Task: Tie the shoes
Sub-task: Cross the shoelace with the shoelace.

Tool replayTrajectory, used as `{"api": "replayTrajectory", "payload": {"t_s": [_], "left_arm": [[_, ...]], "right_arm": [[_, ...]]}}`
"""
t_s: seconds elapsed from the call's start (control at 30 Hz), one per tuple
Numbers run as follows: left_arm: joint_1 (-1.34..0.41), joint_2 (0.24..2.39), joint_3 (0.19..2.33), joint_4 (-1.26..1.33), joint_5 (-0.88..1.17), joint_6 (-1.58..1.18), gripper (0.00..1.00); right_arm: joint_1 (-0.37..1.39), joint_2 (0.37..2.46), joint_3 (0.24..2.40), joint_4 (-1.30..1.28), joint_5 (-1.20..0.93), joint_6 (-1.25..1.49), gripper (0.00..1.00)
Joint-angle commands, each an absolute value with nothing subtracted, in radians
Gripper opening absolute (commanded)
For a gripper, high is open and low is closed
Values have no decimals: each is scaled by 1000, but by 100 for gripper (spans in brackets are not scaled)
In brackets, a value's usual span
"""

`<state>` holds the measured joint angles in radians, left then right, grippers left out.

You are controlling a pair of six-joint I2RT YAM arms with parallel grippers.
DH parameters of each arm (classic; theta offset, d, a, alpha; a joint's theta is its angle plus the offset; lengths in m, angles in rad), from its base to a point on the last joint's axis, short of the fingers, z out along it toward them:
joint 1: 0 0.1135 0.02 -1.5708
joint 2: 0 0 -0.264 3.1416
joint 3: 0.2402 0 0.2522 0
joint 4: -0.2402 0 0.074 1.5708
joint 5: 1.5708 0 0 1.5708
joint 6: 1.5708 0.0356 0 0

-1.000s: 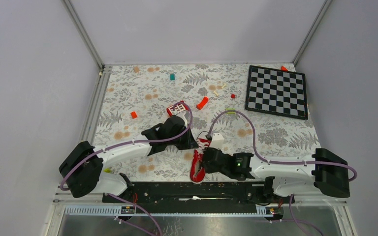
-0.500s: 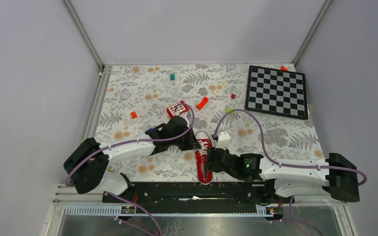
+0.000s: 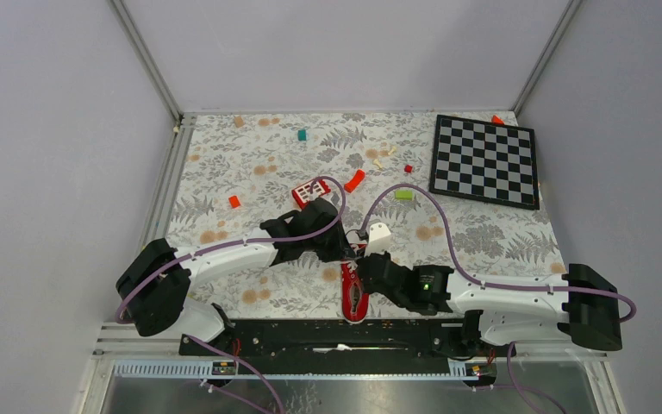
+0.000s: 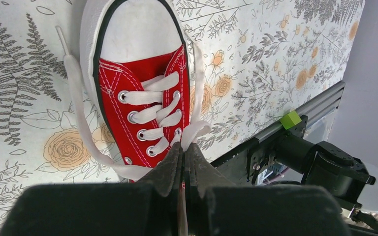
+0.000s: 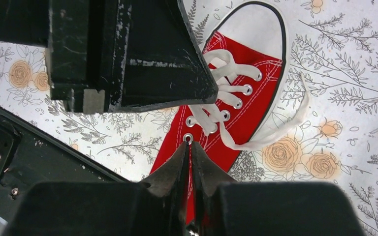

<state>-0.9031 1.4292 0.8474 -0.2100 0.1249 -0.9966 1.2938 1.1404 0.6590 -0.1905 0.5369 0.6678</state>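
Here we are: the red sneaker (image 3: 353,295) lies on the flowery table (image 3: 224,172), close to the near edge and just off the black rail (image 3: 310,332), with both arms crowded over it. The left gripper (image 4: 183,146) is clamped tight on a white lace (image 4: 193,132). You can see the strand come off the eyelets nearest the fingers and vanish between them, with the toe cap beyond. Another lace end (image 4: 76,98) trails loose along the shoe's side onto the cloth. The right gripper (image 5: 188,146) hangs with its tips at the sneaker's top eyelet, fingers drawn together with only a sliver between them. Whether there's any lace in that pinch, I can't make out. From overhead, the two grippers sit very close together over the shoe's far end.
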Motion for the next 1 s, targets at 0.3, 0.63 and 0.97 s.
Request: {"api": "replayTrajectory", "payload": {"t_s": [0.3, 0.63, 0.97], "left_arm": [[-907, 1420, 897, -247, 66, -1009, 0], [-908, 1410, 892, -241, 62, -1009, 0], [-907, 1407, 887, -234, 68, -1006, 0]], "right_arm": [[1261, 1219, 680, -76, 595, 622, 27], [1212, 1275, 692, -40, 554, 564, 28], [1193, 1257, 669, -14, 563, 550, 6]]}}
